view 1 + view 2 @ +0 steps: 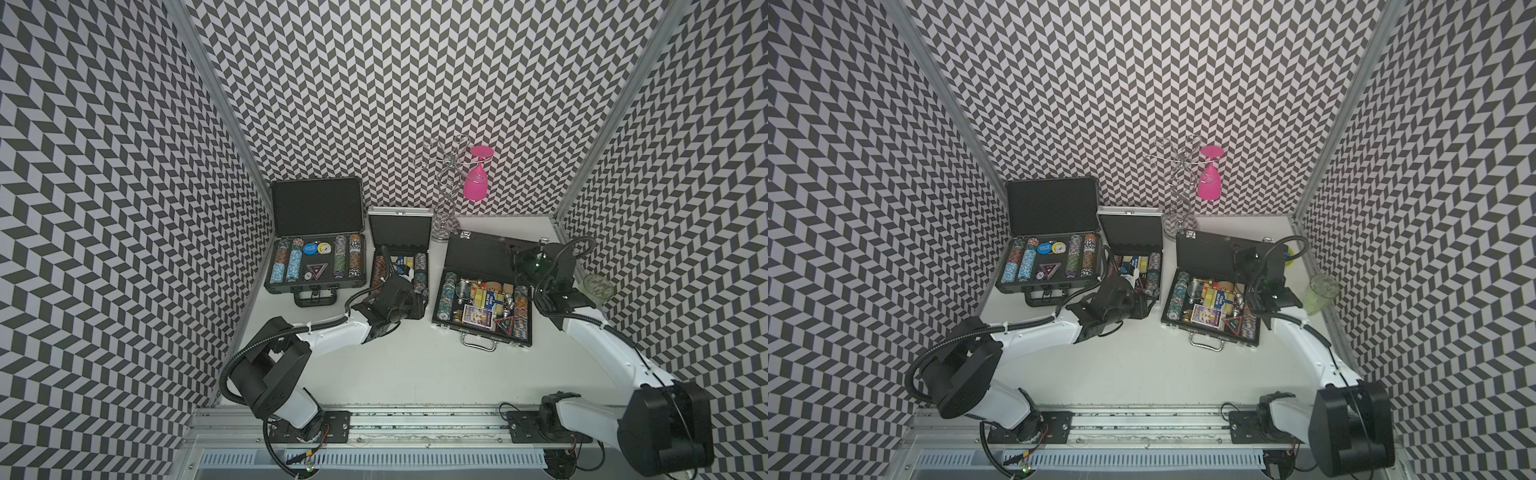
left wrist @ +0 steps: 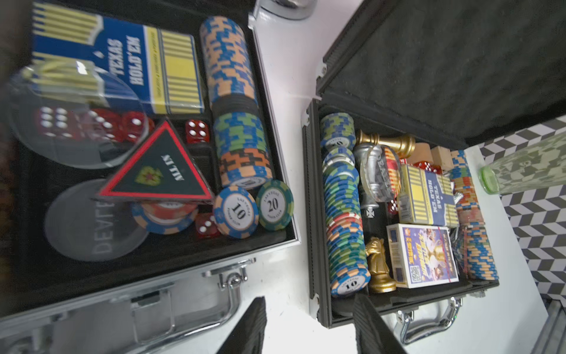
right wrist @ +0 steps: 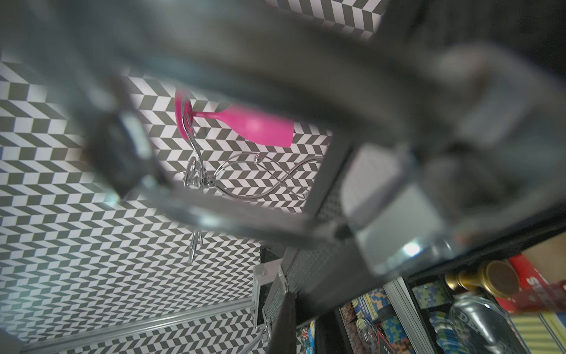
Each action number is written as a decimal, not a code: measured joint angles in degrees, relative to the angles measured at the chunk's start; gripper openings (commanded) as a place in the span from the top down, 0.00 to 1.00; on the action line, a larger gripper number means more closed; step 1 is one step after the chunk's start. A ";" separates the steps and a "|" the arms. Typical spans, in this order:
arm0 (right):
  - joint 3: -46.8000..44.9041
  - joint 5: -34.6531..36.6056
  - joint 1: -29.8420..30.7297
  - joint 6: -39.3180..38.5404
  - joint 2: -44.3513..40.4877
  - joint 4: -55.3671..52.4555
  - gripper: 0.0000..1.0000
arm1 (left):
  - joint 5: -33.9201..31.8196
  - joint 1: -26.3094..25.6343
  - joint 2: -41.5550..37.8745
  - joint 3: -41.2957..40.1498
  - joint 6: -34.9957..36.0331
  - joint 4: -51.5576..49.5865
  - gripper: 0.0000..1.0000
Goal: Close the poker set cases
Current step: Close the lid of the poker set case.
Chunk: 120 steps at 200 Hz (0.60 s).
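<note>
Three poker set cases stand open on the white table in both top views. These are a large black case at the left, a small silver case in the middle and a black case at the right. All three lids are raised. My left gripper hovers open over the table between the silver case and the right case, with nothing between its fingers. My right gripper is shut at the right end of the right case's raised lid. That lid's edge fills the right wrist view, blurred.
A wire rack holding an upturned pink glass stands at the back behind the cases. A clear greenish glass stands at the table's right edge, close to my right arm. Patterned walls close in the table on three sides.
</note>
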 measured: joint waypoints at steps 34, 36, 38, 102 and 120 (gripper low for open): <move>-5.03 0.46 1.70 -2.19 -6.21 -1.51 0.83 | -0.15 2.49 -1.14 1.46 0.28 -1.11 0.49; -5.22 0.46 1.79 -2.27 -6.47 -1.64 0.82 | -0.15 2.64 -1.22 1.49 0.26 -1.11 0.49; -5.55 0.55 1.97 -2.40 -6.95 -1.84 0.81 | -0.15 2.71 -1.31 1.53 0.28 -1.16 0.49; -9.51 4.20 7.58 -7.23 -14.99 -11.23 0.67 | 0.85 4.33 -2.14 4.28 1.33 -3.30 0.48; -9.68 5.11 8.92 -7.50 -16.41 -14.34 0.64 | 2.05 4.42 -2.08 5.27 1.38 -3.72 0.47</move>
